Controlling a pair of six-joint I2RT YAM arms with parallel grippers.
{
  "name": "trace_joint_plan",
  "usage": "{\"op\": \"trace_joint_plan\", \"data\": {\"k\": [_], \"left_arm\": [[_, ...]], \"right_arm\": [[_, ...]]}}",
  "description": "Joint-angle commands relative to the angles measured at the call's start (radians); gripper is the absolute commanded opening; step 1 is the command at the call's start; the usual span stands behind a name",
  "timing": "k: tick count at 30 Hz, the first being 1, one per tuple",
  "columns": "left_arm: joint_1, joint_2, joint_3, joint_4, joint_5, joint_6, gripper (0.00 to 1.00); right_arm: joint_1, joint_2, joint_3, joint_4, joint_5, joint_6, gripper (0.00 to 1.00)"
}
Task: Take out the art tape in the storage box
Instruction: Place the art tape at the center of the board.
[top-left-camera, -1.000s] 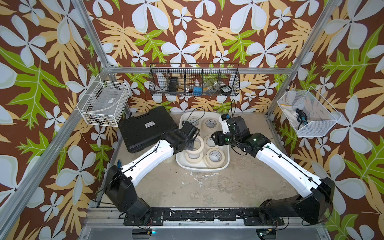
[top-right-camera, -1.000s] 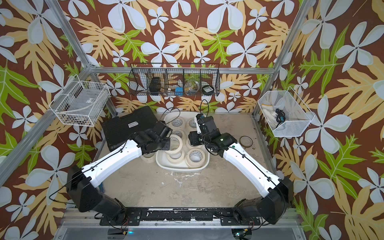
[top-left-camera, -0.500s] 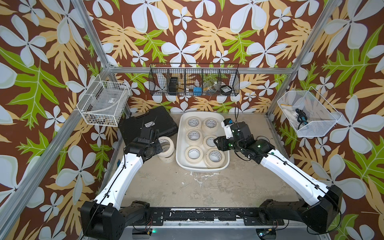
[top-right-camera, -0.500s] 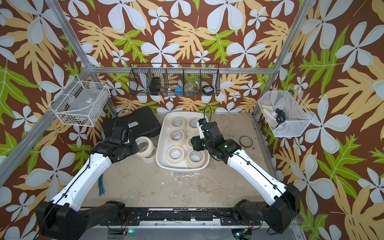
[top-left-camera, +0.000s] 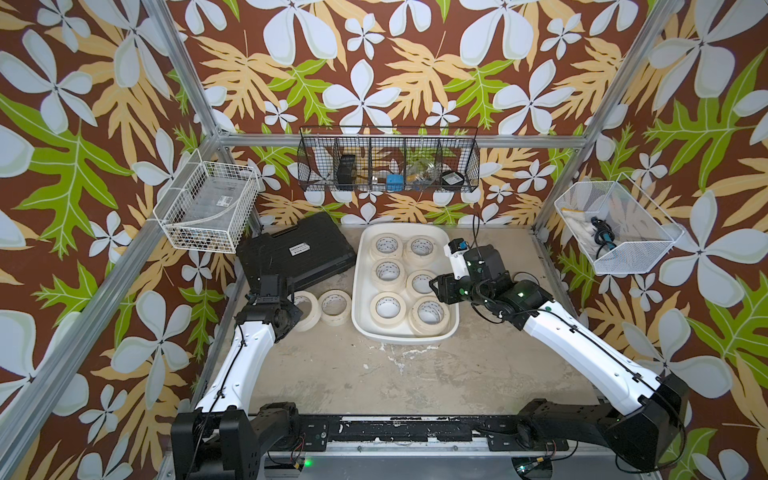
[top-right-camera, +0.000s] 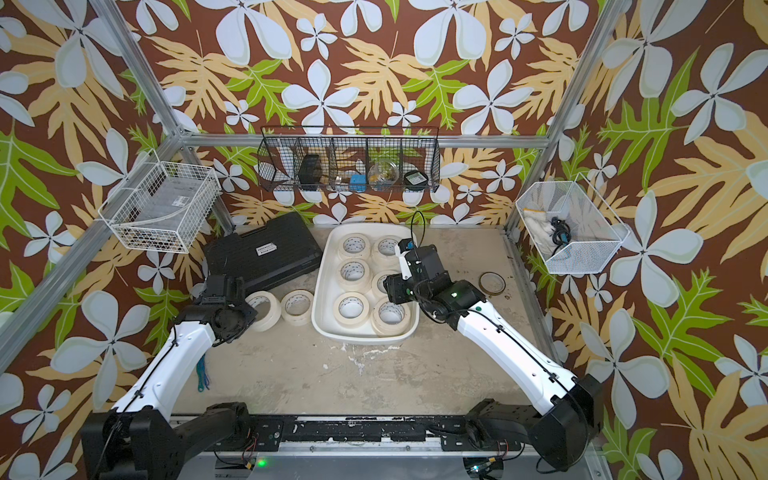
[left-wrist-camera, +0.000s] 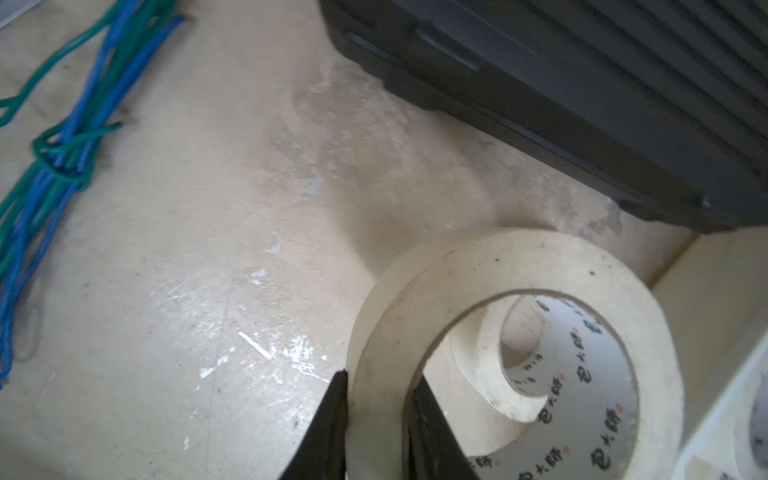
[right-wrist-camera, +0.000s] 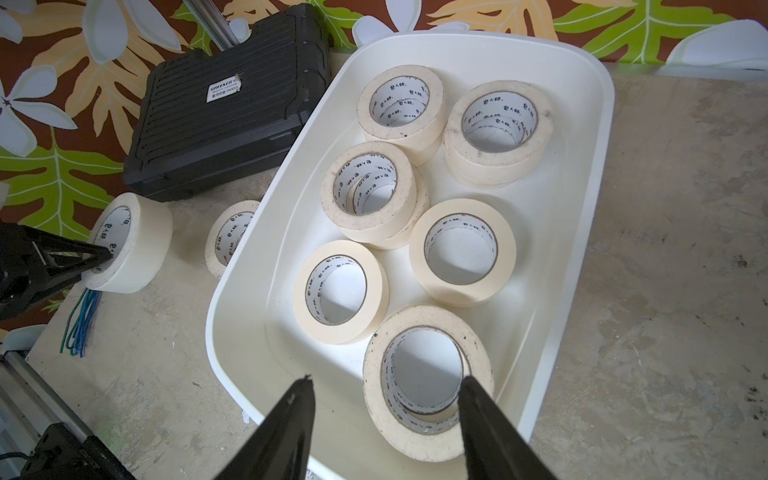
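Clamping tilted cream-beige masking tape roll (left-wrist-camera: 457, 291) in left gripper (left-wrist-camera: 379, 374), with right gripper (right-wrist-camera: 387, 378) half-open and empty, risking roll-away if released edge-on.

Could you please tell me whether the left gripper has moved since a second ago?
Yes. The left gripper has come out of the storage box to its left side, clamping a tape roll.

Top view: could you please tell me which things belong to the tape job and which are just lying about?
Job: storage box; art tape inside it; one roll in the left gripper; another roll beside the box.
Lying about: black case; blue-green cord; dark ring; wire baskets.
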Motion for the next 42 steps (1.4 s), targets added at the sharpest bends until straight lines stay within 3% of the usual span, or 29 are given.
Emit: {"op": "trace_joint_plan", "data": {"k": [1,10,23,29,36,42], "left_arm": [[0.007,0.017,-0.005,0.014,-0.129,-0.137,0.11],[0.009,0.098,-0.064,0.126,-0.123,-0.202,0.13],[0.009,0.217,-0.075,0.248,-0.189,-0.169,0.18],[0.007,0.263,-0.094,0.29,-0.154,-0.157,0.26],[-0.006,0.271,-0.112,0.314,-0.172,-0.134,0.43],[-0.005,0.242,-0.114,0.303,-0.151,-0.111,0.5]], "right_arm": [[0.0,-0.002,-0.002,0.019,-0.011,-0.007,0.58],[-0.003,0.014,-0.008,0.023,-0.017,0.0,0.58],[-0.018,0.008,-0.056,0.019,0.02,0.003,0.59],[-0.018,0.026,-0.079,0.012,0.045,0.001,0.58],[-0.018,0.059,-0.088,-0.016,0.108,-0.024,0.58],[-0.018,0.106,-0.072,0.014,0.045,-0.012,0.58]]}}
